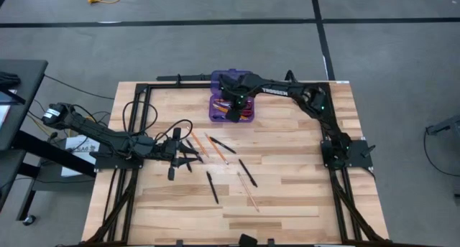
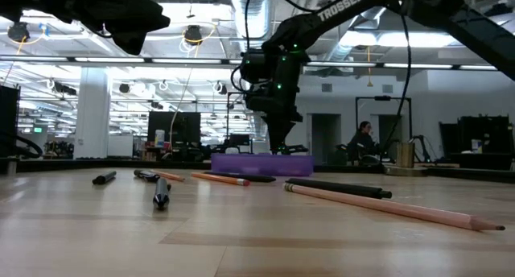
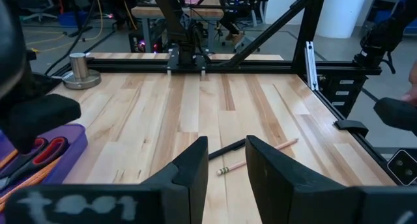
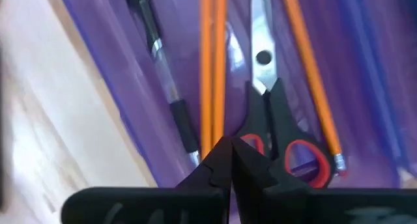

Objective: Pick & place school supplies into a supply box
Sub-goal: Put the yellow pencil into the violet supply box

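The purple supply box (image 1: 231, 107) lies near the table's far edge. Inside it I see red-handled scissors (image 4: 287, 152), orange pencils (image 4: 212, 68) and a black pen (image 4: 163, 74). My right gripper (image 4: 231, 149) is shut and points down into the box. Several pens (image 1: 248, 173) and pencils (image 1: 248, 192) lie flat on the table's middle. My left gripper (image 3: 225, 162) is open, high over the table left of them, and empty. A pen (image 3: 228, 148) and a pencil (image 3: 257, 155) lie just beyond its fingers. My right gripper's shut fingertips stand right over the scissors' handle (image 4: 251, 142) and the pencils (image 4: 212, 136) in the box, coming from above. Nothing shows between the fingers. Whether they touch the contents, I cannot tell.
A silver metal disc (image 3: 81, 73) stands on the table to the right of the box. Black frame rails (image 1: 144, 89) run along the table's edges, and cables (image 1: 136, 114) loop near the left arm. A person (image 2: 362, 140) sits in the room behind the table.
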